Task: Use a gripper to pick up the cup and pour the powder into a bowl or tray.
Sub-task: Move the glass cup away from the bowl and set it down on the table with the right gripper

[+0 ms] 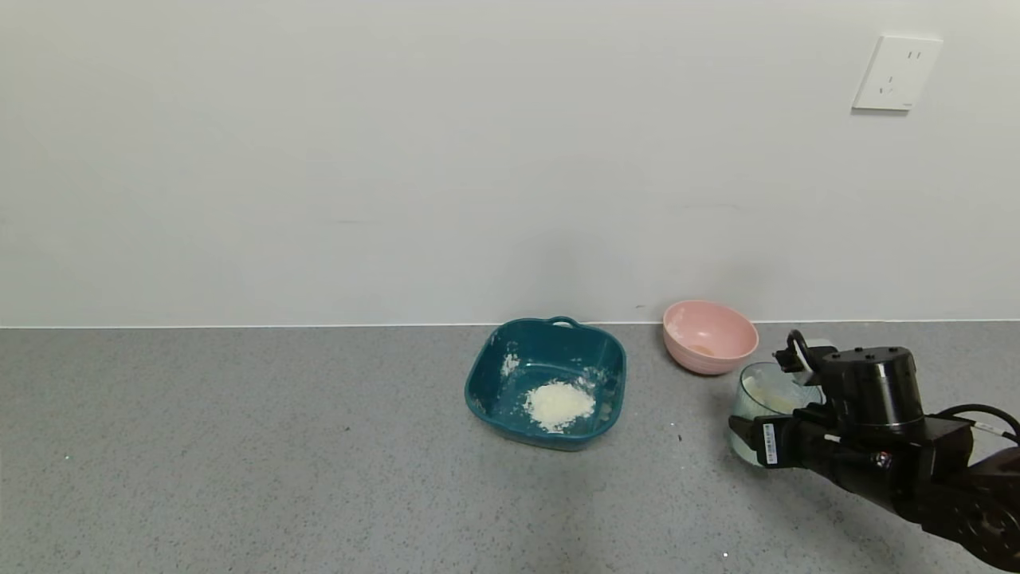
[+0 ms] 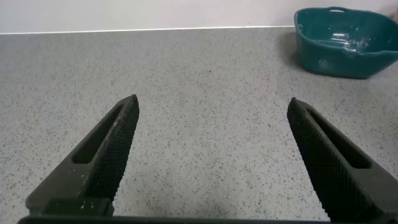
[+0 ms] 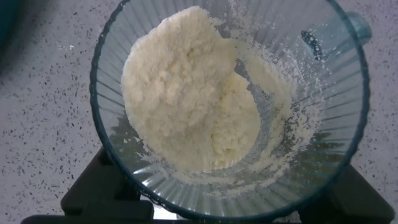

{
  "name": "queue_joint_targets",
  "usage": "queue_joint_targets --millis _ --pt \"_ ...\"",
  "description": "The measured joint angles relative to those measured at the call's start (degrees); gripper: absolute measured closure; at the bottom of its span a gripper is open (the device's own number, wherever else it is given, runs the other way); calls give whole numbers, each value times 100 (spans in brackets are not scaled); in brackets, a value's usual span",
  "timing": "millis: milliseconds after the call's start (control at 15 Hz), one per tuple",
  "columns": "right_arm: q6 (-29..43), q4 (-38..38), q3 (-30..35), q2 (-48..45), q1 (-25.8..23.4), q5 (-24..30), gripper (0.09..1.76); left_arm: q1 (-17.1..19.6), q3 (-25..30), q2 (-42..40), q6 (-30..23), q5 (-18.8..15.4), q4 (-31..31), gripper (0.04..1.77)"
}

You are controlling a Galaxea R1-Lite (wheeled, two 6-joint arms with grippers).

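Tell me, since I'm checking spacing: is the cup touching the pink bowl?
Apart. The head view shows bare counter between the cup and the pink bowl, with the right pincer at the cup.

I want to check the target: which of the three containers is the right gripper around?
The ribbed clear cup holding powder; the right gripper flanks it, unlike the teal basin and pink bowl.

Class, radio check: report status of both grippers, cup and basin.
Right gripper shut on cup, powder inside. Left gripper open, idle over counter. Teal basin left of cup; pink bowl nearby, path clear.
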Motion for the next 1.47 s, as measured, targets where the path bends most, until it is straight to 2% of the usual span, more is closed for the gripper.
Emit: queue_joint_targets --millis 1133,1467 --pt "11 -21 13 308 27 -2 53 0 0 0 -2 0 -2 9" --pt "11 -26 17 302 79 -13 34 0 0 0 0 0 0 9"
